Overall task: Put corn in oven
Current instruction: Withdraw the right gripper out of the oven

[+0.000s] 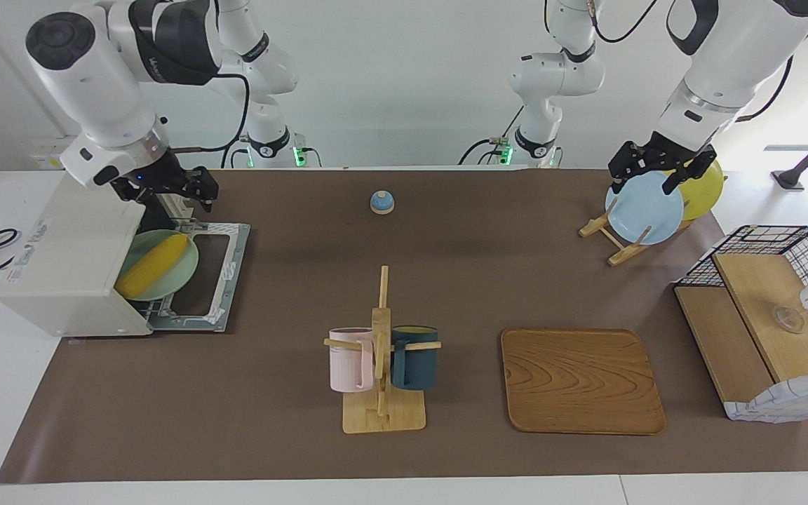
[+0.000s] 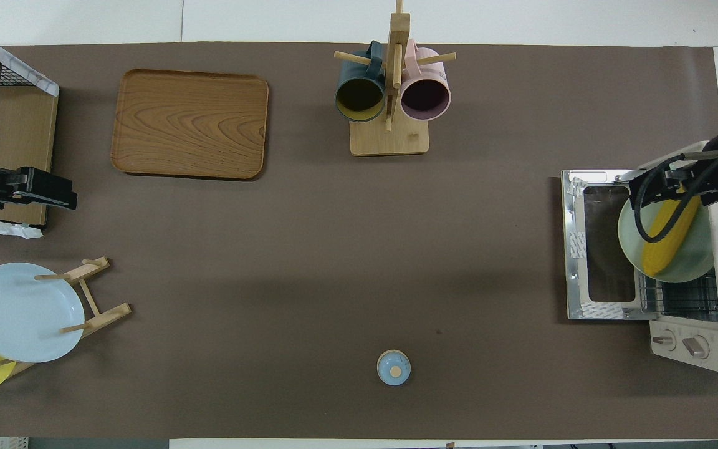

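Nearly done — corn [image 1: 153, 264] lying on green plate [image 2: 702, 262] at oven [image 1: 71, 259] mouth, door [image 1: 206, 277] open at its 3 o'clock. Right gripper [image 1: 178, 184] raised above oven, jaws apart, empty; left gripper [image 1: 653, 166] waiting high above table, spread — closing door possibly left.

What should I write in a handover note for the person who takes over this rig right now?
Right gripper: open, empty, raised over the oven's open door.
Left gripper: open, waiting high above the table.
Corn: lies on a pale green plate on the oven's wire rack, partly sticking out.
Done: corn placed and released.
Left: possibly push the plate deeper and shut the door.
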Tool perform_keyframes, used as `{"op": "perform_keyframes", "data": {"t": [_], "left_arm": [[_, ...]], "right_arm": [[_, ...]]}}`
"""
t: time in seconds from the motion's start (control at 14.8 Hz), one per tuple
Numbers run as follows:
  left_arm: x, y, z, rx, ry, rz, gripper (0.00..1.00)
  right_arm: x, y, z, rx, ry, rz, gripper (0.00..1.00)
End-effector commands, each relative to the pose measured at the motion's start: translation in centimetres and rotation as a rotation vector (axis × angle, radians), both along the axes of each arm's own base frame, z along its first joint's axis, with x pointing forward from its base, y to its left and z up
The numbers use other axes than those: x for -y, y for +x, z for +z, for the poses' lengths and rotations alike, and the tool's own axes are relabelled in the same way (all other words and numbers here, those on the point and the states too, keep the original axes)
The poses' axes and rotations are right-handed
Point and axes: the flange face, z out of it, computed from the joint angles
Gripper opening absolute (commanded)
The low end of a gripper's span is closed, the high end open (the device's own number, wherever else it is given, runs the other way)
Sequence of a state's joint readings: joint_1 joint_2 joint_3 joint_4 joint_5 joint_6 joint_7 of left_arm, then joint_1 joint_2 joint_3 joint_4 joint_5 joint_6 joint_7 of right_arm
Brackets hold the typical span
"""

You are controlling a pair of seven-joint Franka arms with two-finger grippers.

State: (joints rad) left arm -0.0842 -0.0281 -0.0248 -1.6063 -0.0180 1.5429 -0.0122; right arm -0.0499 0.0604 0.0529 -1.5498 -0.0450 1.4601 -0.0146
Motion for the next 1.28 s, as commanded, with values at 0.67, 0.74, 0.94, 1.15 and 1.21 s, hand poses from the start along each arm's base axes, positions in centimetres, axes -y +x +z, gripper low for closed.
{"op": "perform_keyframes", "data": {"t": [0.67,0.74,0.94,1.15,1.21], "left_arm": [[-0.5,-0.5,0.1,0.010,0.019,-0.006,1.00],[-0.5,-0.5,0.1,0.010,0.019,-0.006,1.00],[-0.5,-0.5,0.1,0.010,0.019,-0.006,1.00],[-0.5,-0.5,0.1,0.010,0.019,-0.006,1.00],[-0.5,-0.5,0.1,0.008,0.019,-0.006,1.00]], "right_arm": [[-0.6,-3.2,5.1,0.021,0.020,0.009,1.00],[-1.0,-3.6,5.2,0.024,0.025,0.015,1.00],[-1.1,-3.6,5.1,0.027,0.026,0.017,1.00],[-0.8,-3.6,5.4,0.036,0.031,0.008,1.00],[-0.8,-3.5,5.4,0.036,0.032,0.008,1.00]]}}
